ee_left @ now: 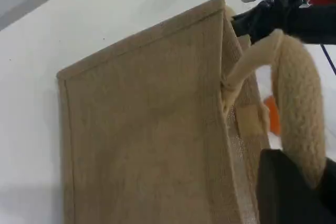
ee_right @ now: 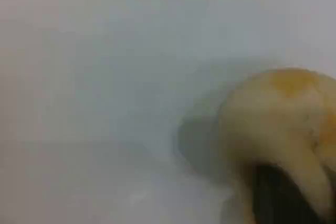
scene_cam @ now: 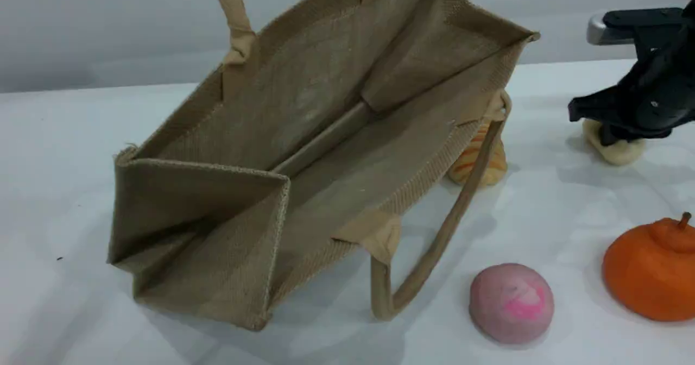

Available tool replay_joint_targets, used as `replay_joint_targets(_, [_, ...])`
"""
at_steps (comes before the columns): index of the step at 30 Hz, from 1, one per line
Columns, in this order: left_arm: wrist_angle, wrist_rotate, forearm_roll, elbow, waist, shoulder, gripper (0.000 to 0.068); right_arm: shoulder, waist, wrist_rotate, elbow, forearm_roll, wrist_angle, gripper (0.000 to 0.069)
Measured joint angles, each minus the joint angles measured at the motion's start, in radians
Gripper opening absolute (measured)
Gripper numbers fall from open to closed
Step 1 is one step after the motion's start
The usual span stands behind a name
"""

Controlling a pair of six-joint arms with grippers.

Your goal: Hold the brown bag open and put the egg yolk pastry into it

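Observation:
The brown bag lies tilted on the white table with its mouth wide open toward the camera. Its upper beige handle runs up out of the scene view. In the left wrist view that handle curves into my left gripper, which is shut on it above the bag's outer wall. At the far right, my right gripper is down on the egg yolk pastry and shut on it. The right wrist view shows the pale pastry pressed against my dark fingertip.
An orange-striped loaf sits just behind the bag's lower handle. A pink dome bun lies at the front right. An orange pumpkin-shaped item is at the right edge.

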Motion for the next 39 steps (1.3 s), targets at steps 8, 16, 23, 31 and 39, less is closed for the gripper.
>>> replay_joint_targets(8, [-0.001,0.000,0.000,0.000,0.000,0.000,0.0087,-0.174,0.001,-0.010,0.075,0.000,0.042,0.0042])
replay_joint_targets(16, [-0.001,0.000,0.003,0.000,0.000,0.000,0.0087,-0.397,0.001,-0.001,0.297,0.015,0.094,0.0040])
replay_joint_targets(23, [-0.001,0.022,0.001,0.000,0.000,0.000,0.0086,-0.643,0.001,0.040,0.456,0.008,0.300,0.0040])
replay_joint_targets(31, [-0.001,0.025,0.003,0.000,0.000,0.000,0.0086,-0.851,0.038,0.073,0.469,0.005,0.570,0.0040])
replay_joint_targets(39, [-0.001,0.024,0.003,0.000,0.000,0.000,0.0086,-0.838,0.219,0.058,0.468,0.136,0.560,0.0039])
